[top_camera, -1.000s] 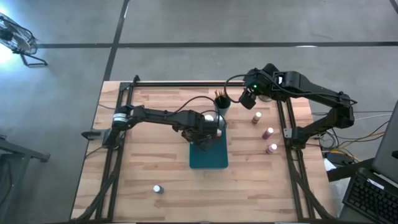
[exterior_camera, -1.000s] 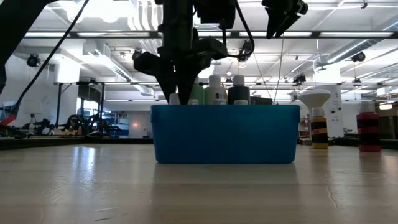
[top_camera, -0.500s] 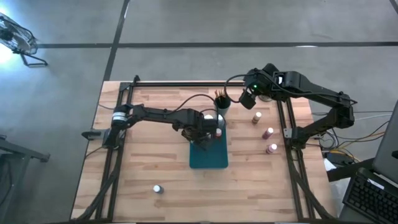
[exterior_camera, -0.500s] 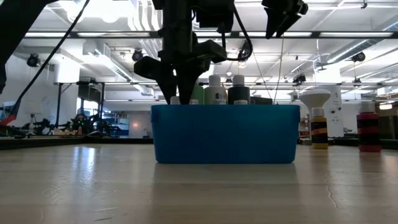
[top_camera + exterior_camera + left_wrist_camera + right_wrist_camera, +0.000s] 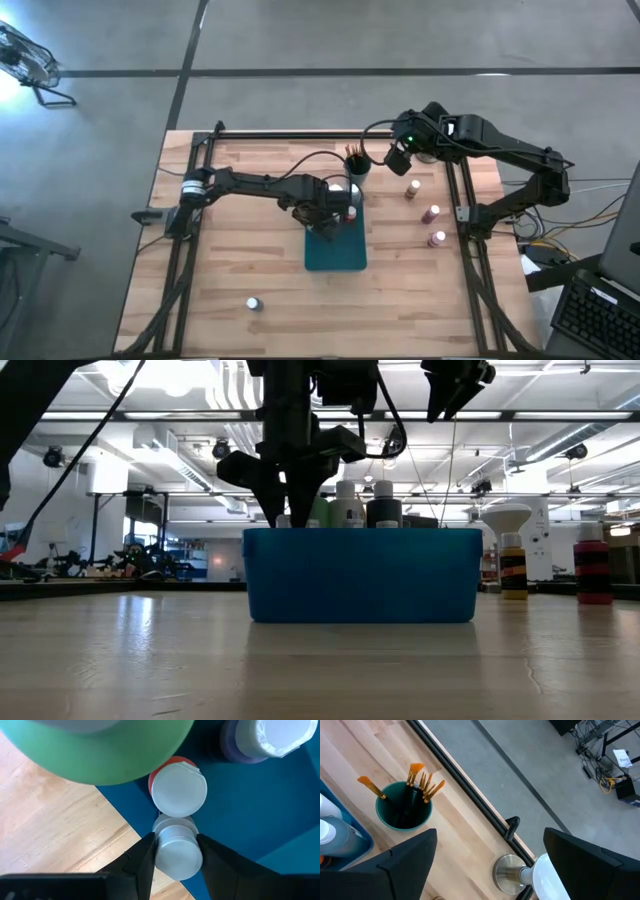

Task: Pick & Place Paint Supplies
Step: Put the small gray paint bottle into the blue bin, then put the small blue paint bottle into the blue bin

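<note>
Left wrist view: left gripper (image 5: 177,855) clamps white-capped bottle (image 5: 178,854) in tray (image 5: 260,810); right gripper (image 5: 485,855) open

Bright ceiling lamps (image 5: 560,400) light the room evenly and throw glare across the desk (image 5: 150,660). Shadows are soft. Close to the wrist camera, the green bottle (image 5: 100,745) looks blurred.
</note>
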`<act>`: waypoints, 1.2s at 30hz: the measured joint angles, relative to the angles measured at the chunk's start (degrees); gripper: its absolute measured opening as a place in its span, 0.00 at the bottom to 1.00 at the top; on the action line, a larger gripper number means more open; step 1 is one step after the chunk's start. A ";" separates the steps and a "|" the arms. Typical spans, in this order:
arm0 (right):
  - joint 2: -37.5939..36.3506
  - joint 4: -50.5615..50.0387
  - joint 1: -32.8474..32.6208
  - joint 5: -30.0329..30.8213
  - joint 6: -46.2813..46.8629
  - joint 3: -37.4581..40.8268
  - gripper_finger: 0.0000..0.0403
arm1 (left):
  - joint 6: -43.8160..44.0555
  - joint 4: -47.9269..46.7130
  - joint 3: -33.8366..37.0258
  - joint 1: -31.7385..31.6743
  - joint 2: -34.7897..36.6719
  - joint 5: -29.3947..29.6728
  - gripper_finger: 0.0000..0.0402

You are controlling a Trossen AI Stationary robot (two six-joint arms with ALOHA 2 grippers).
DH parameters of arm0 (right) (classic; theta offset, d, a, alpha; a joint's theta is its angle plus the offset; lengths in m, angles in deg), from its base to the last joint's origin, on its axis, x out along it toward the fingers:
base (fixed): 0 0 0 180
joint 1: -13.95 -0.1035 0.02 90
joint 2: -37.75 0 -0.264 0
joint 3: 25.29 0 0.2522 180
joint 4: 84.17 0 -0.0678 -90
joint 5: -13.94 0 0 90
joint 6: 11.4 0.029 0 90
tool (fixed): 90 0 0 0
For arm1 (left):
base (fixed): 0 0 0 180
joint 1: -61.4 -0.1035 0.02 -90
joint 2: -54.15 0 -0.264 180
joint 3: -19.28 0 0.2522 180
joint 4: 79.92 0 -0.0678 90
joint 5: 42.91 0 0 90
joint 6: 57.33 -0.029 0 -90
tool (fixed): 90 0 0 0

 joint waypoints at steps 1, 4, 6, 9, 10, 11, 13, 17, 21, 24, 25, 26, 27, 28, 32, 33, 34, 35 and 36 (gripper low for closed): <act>0.00 -0.02 0.02 0.00 0.02 0.00 0.90 | 0.09 0.00 0.00 0.00 0.00 0.00 0.37; 0.00 0.00 0.01 0.01 0.01 0.00 0.90 | 0.17 0.00 0.00 0.00 0.00 -0.02 0.37; 0.00 0.00 0.02 0.00 0.00 0.00 0.90 | 0.28 -0.01 -0.09 0.00 0.00 -0.04 0.37; 0.00 0.00 0.02 0.00 0.02 0.00 0.90 | 0.31 -0.32 -0.49 0.00 0.00 -0.23 0.37; 0.00 -0.01 0.02 0.00 0.01 0.00 0.90 | 0.32 -0.37 -0.61 0.00 0.00 -0.30 0.37; 0.00 0.00 0.02 0.00 0.01 0.00 0.90 | 0.30 -0.50 -0.79 0.00 0.01 -0.42 0.37; 0.00 0.00 0.00 0.00 0.00 0.00 0.90 | 0.37 -0.63 -0.99 0.00 0.23 -0.42 0.37; 0.01 0.00 0.02 0.00 0.01 0.00 0.90 | 0.71 -1.39 -1.07 0.00 0.77 -0.29 0.37; 0.00 0.00 0.01 0.00 0.01 0.00 0.90 | 0.75 -2.08 -1.07 0.00 0.79 -0.22 0.37; 0.00 0.00 0.02 0.00 0.02 0.00 0.90 | 0.67 -2.27 -1.07 0.00 0.86 -0.20 0.37; 0.00 0.00 0.02 0.00 0.02 0.00 0.90 | 0.67 -2.28 -1.07 0.00 0.92 -0.20 0.37; 0.00 0.00 0.02 0.00 0.00 0.00 0.90 | 0.69 -2.28 -1.10 0.00 0.94 -0.17 0.37; 0.00 0.00 0.02 0.00 0.02 0.00 0.90 | 0.71 -2.37 -1.21 0.00 0.96 -0.17 0.37; 0.00 0.00 0.01 0.00 0.00 0.00 0.90 | 0.71 -2.36 -1.41 0.00 0.96 -0.13 0.37; 0.00 0.00 0.02 0.00 0.01 0.00 0.90 | 0.71 -2.40 -1.73 0.00 1.05 -0.07 0.41; 0.00 0.00 0.00 0.02 0.00 0.00 0.90 | 0.70 -2.40 -1.73 0.00 1.05 -0.07 0.43; 0.00 0.00 0.01 0.00 0.02 0.00 0.90 | 0.64 -2.39 -1.73 0.00 1.05 -0.04 0.45; 0.00 0.00 0.02 0.00 0.00 0.00 0.90 | 0.62 -2.40 -1.73 0.00 1.05 -0.07 0.47; 0.00 -0.02 0.00 0.00 0.02 0.00 0.90 | 0.62 -2.40 -1.73 0.00 1.05 -0.07 0.49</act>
